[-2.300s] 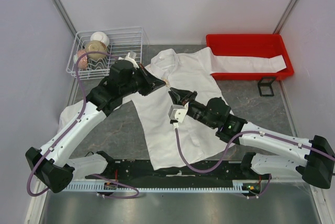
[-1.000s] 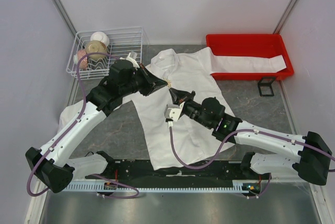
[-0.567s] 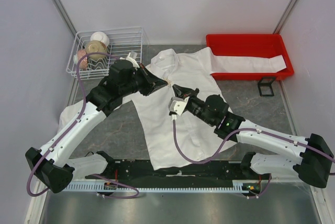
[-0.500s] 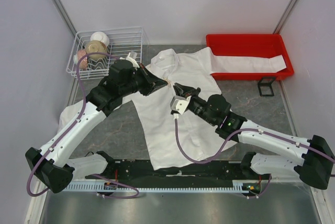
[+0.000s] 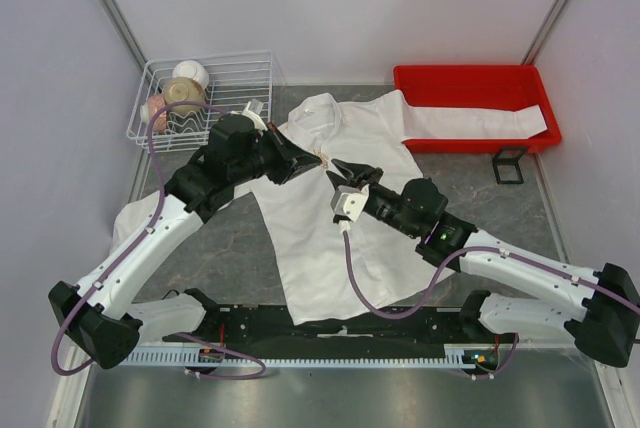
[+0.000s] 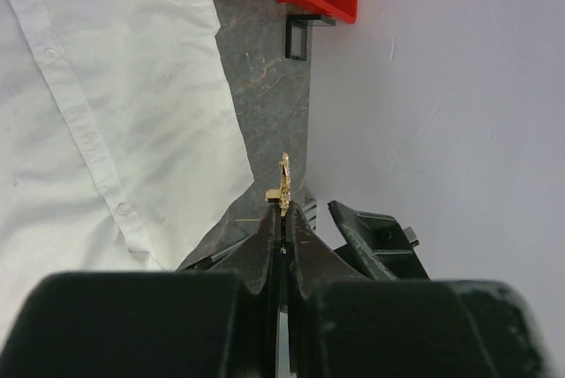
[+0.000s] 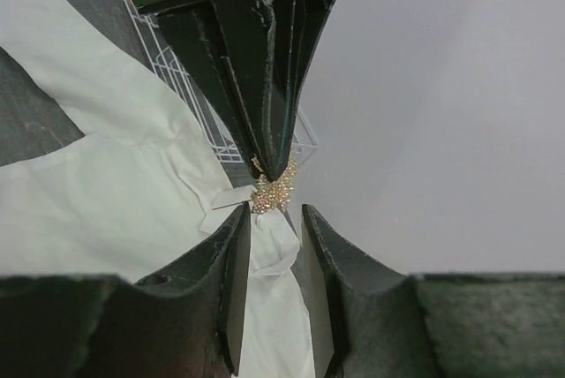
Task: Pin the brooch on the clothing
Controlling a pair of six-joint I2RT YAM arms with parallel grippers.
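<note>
Your grey marbled surface [image 5: 225, 248] sits boxed in by plain pale walls [image 5: 330, 8], with metal posts [image 5: 107, 3] in the corners at 11 and 1 o'clock. The light is soft and even. A brushed metal ledge [image 5: 330, 403] runs at 6 o'clock.

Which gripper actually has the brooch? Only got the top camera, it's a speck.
Observer: The left gripper. Its wrist camera shows it shut on the brooch, held edge-on at the very fingertips.
Operator: Right one on it too?
Observer: No. Its wrist camera shows the right gripper open, one finger either side of the brooch's lower edge.
Operator: Pin open?
Observer: Looks like it. The left wrist camera shows a small gold stub and, below it, the thin pin sticking out sideways.
</note>
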